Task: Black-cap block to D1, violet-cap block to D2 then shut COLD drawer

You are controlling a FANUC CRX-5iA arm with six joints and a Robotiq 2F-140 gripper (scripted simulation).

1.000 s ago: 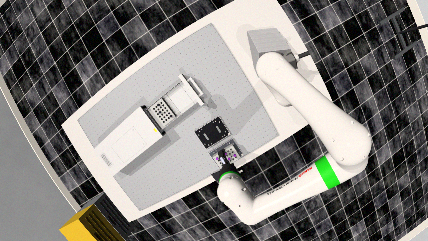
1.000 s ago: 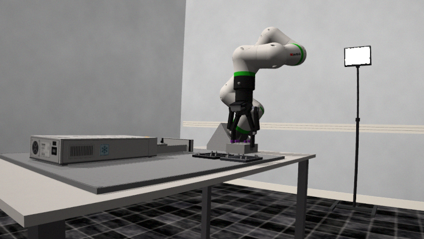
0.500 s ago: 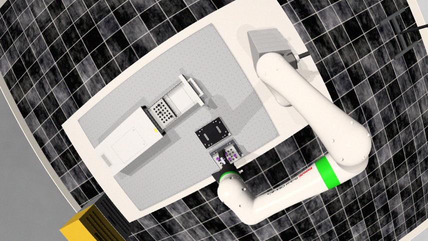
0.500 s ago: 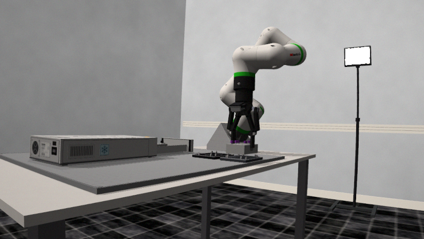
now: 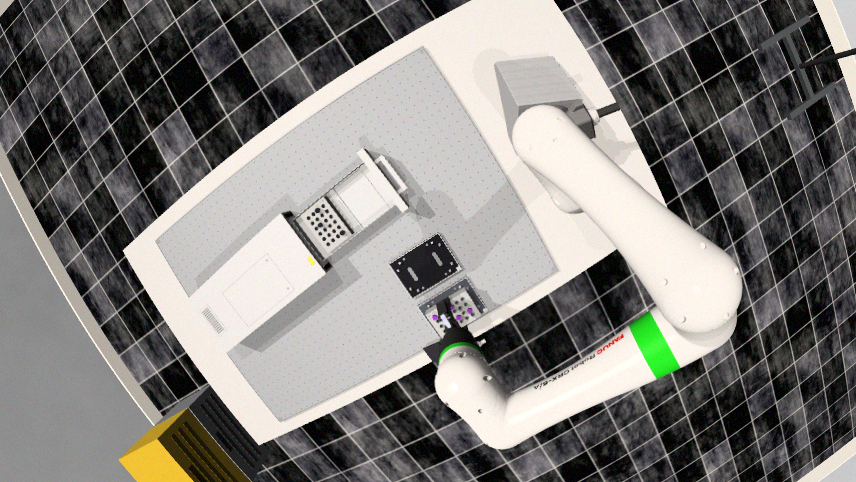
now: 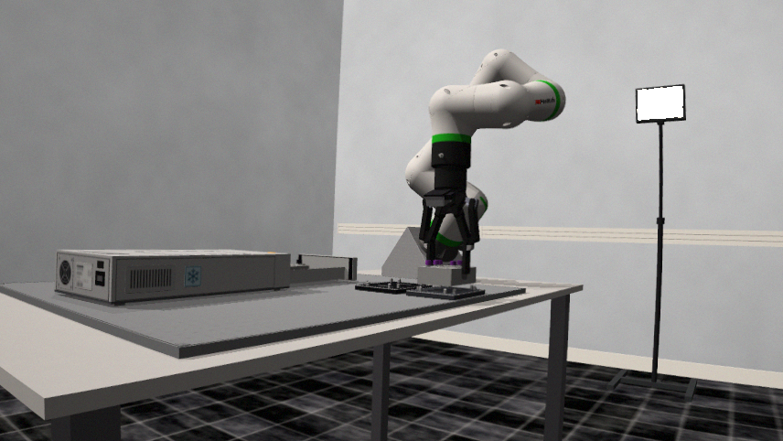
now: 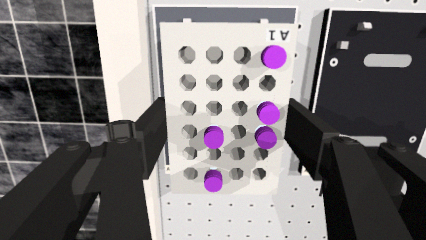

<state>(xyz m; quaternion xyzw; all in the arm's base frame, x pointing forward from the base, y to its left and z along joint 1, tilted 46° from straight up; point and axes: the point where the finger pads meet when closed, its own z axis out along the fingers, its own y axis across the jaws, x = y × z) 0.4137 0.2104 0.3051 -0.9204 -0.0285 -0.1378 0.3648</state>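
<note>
Lettering runs along the white robot arm (image 5: 590, 359) (image 6: 466, 106) at the lower right of the top view: "FANUC" in red, then "Robot CRX-5iA" in black, near a bright green band. Its black end effector (image 5: 445, 311) (image 6: 447, 265) (image 7: 225, 114) is clamped on the pale block (image 5: 464, 302) (image 6: 446, 274) (image 7: 200, 95) with violet caps (image 5: 470, 310) (image 6: 436, 262) (image 7: 274, 57), one finger on each side. "A1" is printed on that block, upside down at the upper right of its face in the wrist view. Five round caps show there among rows of faceted bores.

The block is over D2 (image 5: 476, 296) (image 6: 448, 293) (image 7: 225, 14), the farther dark slot plate, in the lower middle of the top view; I cannot tell whether it touches the plate. D1 (image 5: 425, 266) (image 6: 378, 286) (image 7: 380, 90), a flat black plate with two rounded grooves and small raised locators, lies just beside it and bears no block.

At the left of the exterior view, the boxy cooler (image 5: 257, 281) (image 6: 197, 276) wears a blue snowflake label beside slatted vents; print on its back label is too small to read. Its yellow lamp (image 5: 310, 261) is lit, and its drawer (image 5: 383, 179) (image 6: 353, 268) stands open. The other block (image 5: 324, 225) sits inside, nearer the cooler body, its dark round spots too small to sort into caps and bores. A perforated gray board (image 5: 269, 191) (image 6: 246, 323) (image 7: 225, 215) covers much of the smooth, pale counter (image 5: 449, 41) (image 6: 109, 378) (image 7: 117, 75).
</note>
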